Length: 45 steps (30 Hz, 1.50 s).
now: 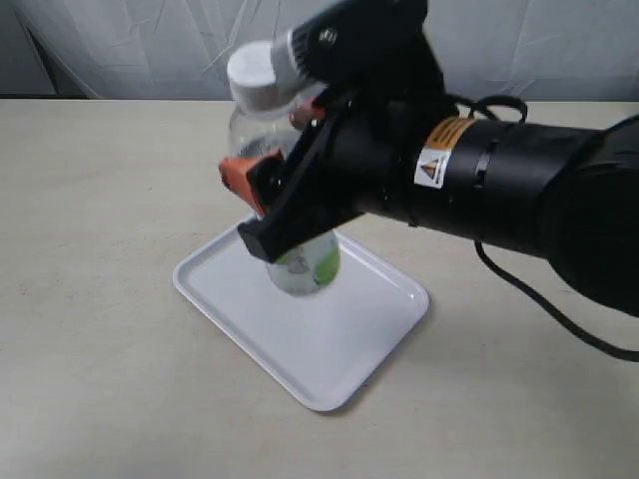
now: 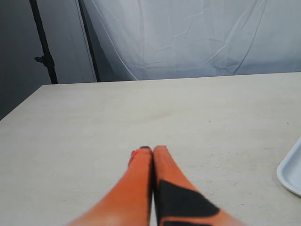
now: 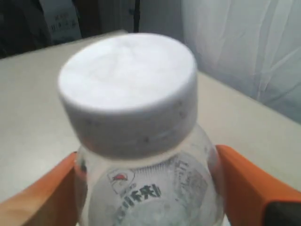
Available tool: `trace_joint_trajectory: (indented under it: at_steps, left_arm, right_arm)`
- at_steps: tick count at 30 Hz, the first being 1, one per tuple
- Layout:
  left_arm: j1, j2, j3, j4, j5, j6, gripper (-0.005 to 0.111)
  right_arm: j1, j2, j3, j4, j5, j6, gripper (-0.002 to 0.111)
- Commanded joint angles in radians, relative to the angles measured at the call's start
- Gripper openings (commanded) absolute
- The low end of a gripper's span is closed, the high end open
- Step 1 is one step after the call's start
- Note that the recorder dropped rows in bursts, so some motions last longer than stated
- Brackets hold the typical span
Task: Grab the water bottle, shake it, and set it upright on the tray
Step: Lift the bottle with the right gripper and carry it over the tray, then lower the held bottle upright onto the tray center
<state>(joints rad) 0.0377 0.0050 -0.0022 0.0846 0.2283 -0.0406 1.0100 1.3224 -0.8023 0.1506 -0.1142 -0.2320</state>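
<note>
The water bottle is a clear bottle with a white cap and a green-and-white label. It leans slightly, with its base over the middle of the white tray. The base is lifted clear of the tray. My right gripper is shut on the bottle's body below the shoulder. The right wrist view shows the cap close up, with orange fingers pressed on both sides of the bottle. My left gripper is shut and empty, well above bare table.
The tray lies on a pale beige table. One rounded corner of the tray shows in the left wrist view. The black right arm reaches in from the right. A white cloth backdrop hangs behind the table.
</note>
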Motion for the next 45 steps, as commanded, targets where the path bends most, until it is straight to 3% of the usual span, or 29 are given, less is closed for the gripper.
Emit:
trace_joint_trajectory:
  at_steps: [1, 8, 14, 18, 20, 23, 24, 26, 31, 32, 38, 40, 42, 45]
  left_arm:
    - [0.0, -0.005, 0.002, 0.003, -0.003, -0.004, 0.0]
    - [0.0, -0.005, 0.002, 0.003, -0.003, -0.004, 0.0]
    - [0.0, -0.005, 0.002, 0.003, -0.003, -0.004, 0.0]
    - [0.0, -0.005, 0.002, 0.003, -0.003, -0.004, 0.0]
    - [0.0, -0.005, 0.002, 0.003, -0.003, -0.004, 0.0]
    - [0.0, -0.005, 0.002, 0.003, -0.003, -0.004, 0.0]
    - [0.0, -0.005, 0.002, 0.003, -0.003, -0.004, 0.0]
    - [0.0, -0.005, 0.002, 0.003, -0.003, -0.004, 0.0]
    - [0.0, -0.005, 0.002, 0.003, -0.003, -0.004, 0.0]
    - [0.0, -0.005, 0.002, 0.003, -0.003, -0.004, 0.0]
    - [0.0, -0.005, 0.002, 0.003, -0.003, -0.004, 0.0]
    - [0.0, -0.005, 0.002, 0.003, -0.003, -0.004, 0.0]
    - [0.0, -0.005, 0.002, 0.003, -0.003, -0.004, 0.0]
    - [0.0, -0.005, 0.002, 0.003, -0.003, -0.004, 0.0]
  right_arm:
    - [-0.002, -0.072, -0.061, -0.007, -0.08, -0.004, 0.0]
    - [-0.004, -0.212, -0.117, -0.007, -0.033, -0.004, 0.0]
    - [0.005, -0.107, -0.037, 0.056, 0.023, 0.053, 0.0]
    - [0.11, -0.017, -0.028, 0.056, 0.032, 0.088, 0.0]
    - [0.117, 0.013, -0.028, 0.026, 0.043, 0.017, 0.0]
    - [-0.032, 0.02, -0.026, 0.026, 0.114, -0.011, -0.001]
    - [-0.138, 0.02, -0.023, 0.055, 0.103, 0.005, -0.001]
    - [-0.199, 0.02, -0.023, 0.206, 0.054, 0.082, -0.001]
    - [0.071, 0.026, -0.023, 0.12, 0.005, 0.048, -0.001]
    - [0.06, 0.024, -0.021, 0.12, 0.005, 0.042, -0.001]
    - [-0.226, 0.013, -0.021, 0.13, 0.083, 0.035, -0.001]
    - [-0.251, 0.008, -0.021, 0.174, 0.078, 0.061, -0.001]
    - [-0.219, 0.007, -0.021, 0.203, 0.067, 0.069, -0.001]
    - [-0.095, 0.011, -0.021, 0.201, 0.022, 0.071, -0.001]
